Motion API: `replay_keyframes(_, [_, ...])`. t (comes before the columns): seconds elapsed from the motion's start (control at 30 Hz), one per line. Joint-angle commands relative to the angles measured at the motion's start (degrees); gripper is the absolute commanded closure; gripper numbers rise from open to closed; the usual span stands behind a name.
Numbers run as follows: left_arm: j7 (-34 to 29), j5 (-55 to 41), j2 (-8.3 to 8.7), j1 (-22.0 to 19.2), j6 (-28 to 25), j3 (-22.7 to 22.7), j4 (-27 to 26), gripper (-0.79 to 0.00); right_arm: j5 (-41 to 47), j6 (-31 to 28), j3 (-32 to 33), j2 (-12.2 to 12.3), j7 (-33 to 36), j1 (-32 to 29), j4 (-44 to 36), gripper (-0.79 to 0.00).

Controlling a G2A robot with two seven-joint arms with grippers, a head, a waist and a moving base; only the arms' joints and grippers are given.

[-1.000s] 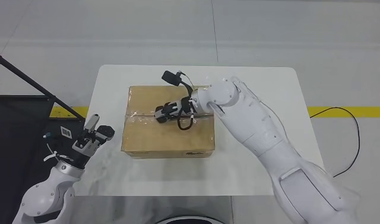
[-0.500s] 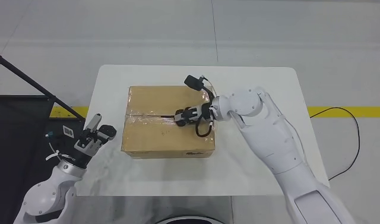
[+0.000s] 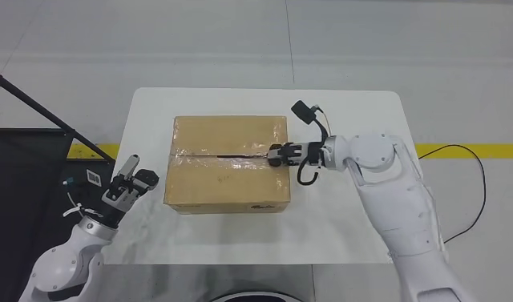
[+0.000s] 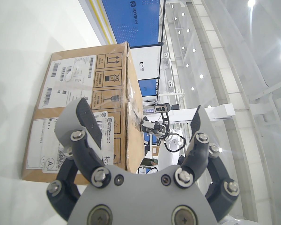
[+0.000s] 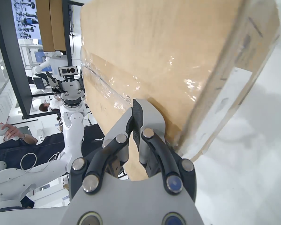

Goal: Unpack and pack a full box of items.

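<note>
Now: taped box (image 3: pixel 228 174) on white table (image 3: pixel 345 222), grey floor (image 3: pixel 160 46) around.
Right gripper (image 3: pixel 275 155) clenched at top seam (image 3: pixel 216 154); left gripper (image 3: pixel 133 172) spread, near box.

Bright, even light is delivered from overhead. In the left wrist view the ceiling lamps (image 4: pixel 251 2) are seen flaring into streaks (strongest toward the picture's edge), and the hall's straight lines are bent by the wide lens. The white table (image 3: pixel 200 238) is rendered nearly washed out, and only a short, soft shadow is cast beside the box (image 3: pixel 228 134). Glare is thrown off the clear tape (image 5: pixel 107 85) in the right wrist view, where the box's edges are bowed outward.
</note>
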Motion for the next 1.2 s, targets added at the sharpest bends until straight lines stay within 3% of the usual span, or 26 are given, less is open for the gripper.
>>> replay_keyframes(0.0, [-0.1, 0.2, 0.02, 0.0, 0.1, -0.1, -0.1, -0.785, -0.1, 0.4, 1.7, 0.5, -0.1, -1.4, -1.4, 0.0])
replay_keyframes(0.57, [-0.6, -0.2, 0.11, -0.6, 0.1, -0.3, -0.1, -0.785, 2.8, 1.6, 15.0, 3.9, -3.5, -12.1, -9.1, 0.0])
replay_keyframes(0.87, [-2.2, -1.0, 0.21, 0.0, -5.8, -2.9, -1.5, -0.785, 10.4, -6.9, 22.6, 4.6, -15.6, -18.5, -11.9, 0.0])
replay_keyframes(0.9, [-2.6, -1.3, 0.25, 0.2, -6.0, -3.4, -1.6, -0.785, 11.5, -8.6, 23.6, 4.6, -17.6, -19.3, -12.1, -0.04])
replay_keyframes(0.93, [-3.0, -1.5, 0.29, 0.3, -6.3, -3.9, -1.7, -0.785, 12.7, -10.1, 24.4, 4.6, -19.6, -20.3, -12.2, -0.246])
replay_keyframes(0.97, [-3.7, -1.4, 0.35, 0.5, -6.6, -4.4, -1.9, -0.785, 13.6, -11.6, 25.0, 4.6, -21.3, -21.2, -12.3, -0.603])
replay_keyframes(1.0, [-5.1, -1.9, 0.42, 0.7, -7.3, -4.8, -2.1, -0.785, 14.8, -13.1, 25.6, 4.6, -23.4, -22.1, -12.4, -0.785])
replay_keyframes(1.1, [-5.5, -2.0, 0.45, 0.8, -7.5, -5.0, -2.1, -0.785, 16.8, -15.8, 26.6, 4.5, -26.9, -24.0, -12.7, -0.785])
replay_keyframes(1.13, [-5.6, -2.0, 0.45, 0.8, -7.5, -5.0, -2.1, -0.785, 16.7, -15.6, 26.5, 4.5, -26.6, -23.9, -12.7, -0.157])
replay_keyframes(1.17, [-5.6, -2.0, 0.45, 0.8, -7.5, -5.0, -2.1, -0.785, 16.9, -16.0, 26.6, 4.5, -27.2, -24.1, -12.7, -0.221])
